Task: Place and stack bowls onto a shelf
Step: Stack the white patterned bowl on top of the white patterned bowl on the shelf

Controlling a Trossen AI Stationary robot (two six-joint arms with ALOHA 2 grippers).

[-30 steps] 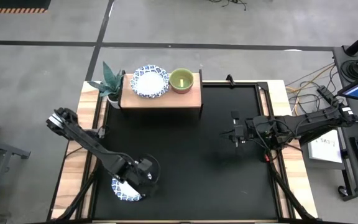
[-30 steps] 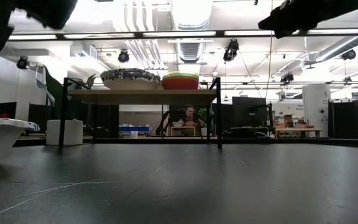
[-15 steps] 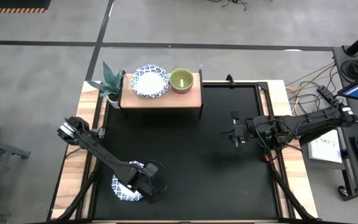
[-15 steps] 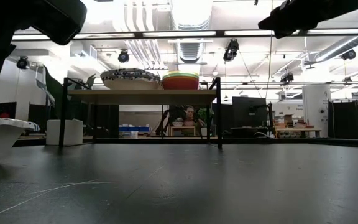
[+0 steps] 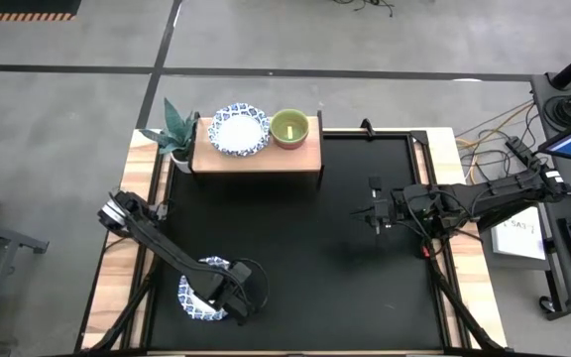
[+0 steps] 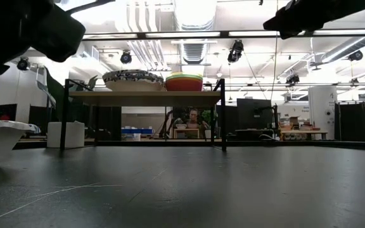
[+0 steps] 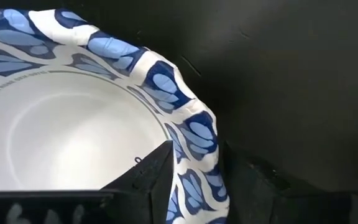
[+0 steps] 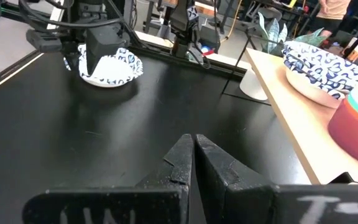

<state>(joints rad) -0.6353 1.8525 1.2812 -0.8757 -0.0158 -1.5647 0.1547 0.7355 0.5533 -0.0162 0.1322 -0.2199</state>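
A white, blue-rimmed bowl (image 5: 198, 297) sits on the black desk (image 5: 315, 248) near its front left corner, well apart from the wooden shelf (image 5: 258, 157) at the back. The left claw (image 5: 228, 294) straddles the bowl's wavy rim, one finger (image 7: 148, 177) inside, one outside, not yet clamped. The right claw (image 5: 376, 211) hovers mid-desk, shut and empty. Risk: the thin rim may buckle or slip, tipping the bowl when lifted.
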